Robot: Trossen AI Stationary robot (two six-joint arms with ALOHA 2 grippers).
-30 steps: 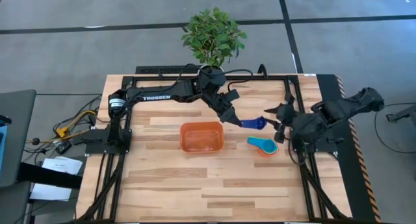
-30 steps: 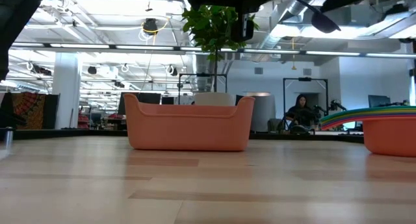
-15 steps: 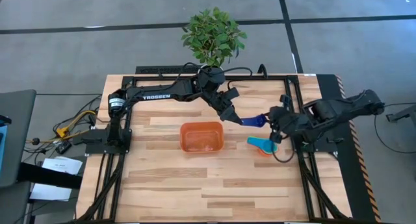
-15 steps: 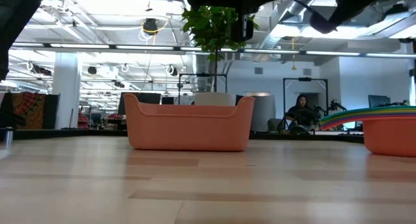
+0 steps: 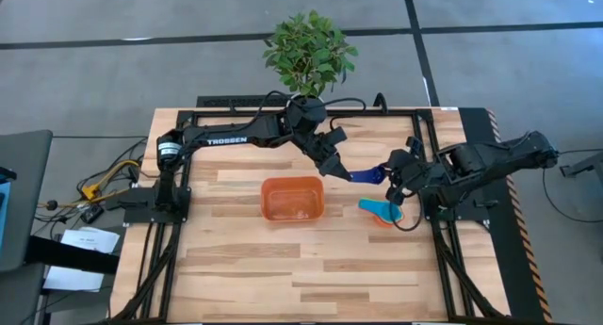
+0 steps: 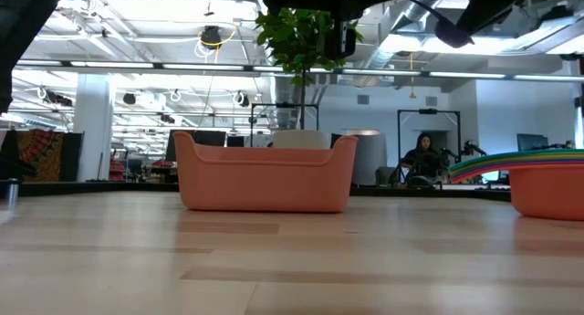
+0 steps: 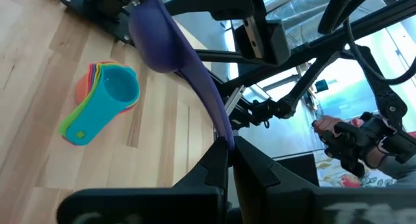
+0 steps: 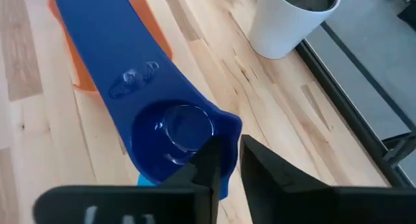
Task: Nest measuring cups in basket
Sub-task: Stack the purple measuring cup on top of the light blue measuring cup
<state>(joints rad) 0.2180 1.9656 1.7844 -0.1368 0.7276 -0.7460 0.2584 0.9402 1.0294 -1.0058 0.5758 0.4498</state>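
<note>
- Orange plastic: the basket [image 5: 293, 198] sits mid-table and is the landmark here; from above it looks empty.
- Right of the basket, a nested stack [image 5: 381, 210] of cups rests on the wood, a light blue one on top. Its handles fan out like a rainbow in the low view.
- Just beyond the stack, above the table and up-right of the basket, hangs the dark blue cup [image 5: 369, 175]. Its long axis runs roughly left to right, handle toward the basket, bowl away from it.
- The left gripper [image 7: 229, 143] is clamped on the handle end.
- The right gripper [image 8: 231, 149] is at the bowel end, its jaws straddling the bowl rim and narrowing onto it; I cannot tell whether they grasp it firmly.
- It looks like a handover, with both arms equally near.
- Farthest back stands a plant [image 5: 309, 52] in a white pot [image 8: 290, 19].
</note>
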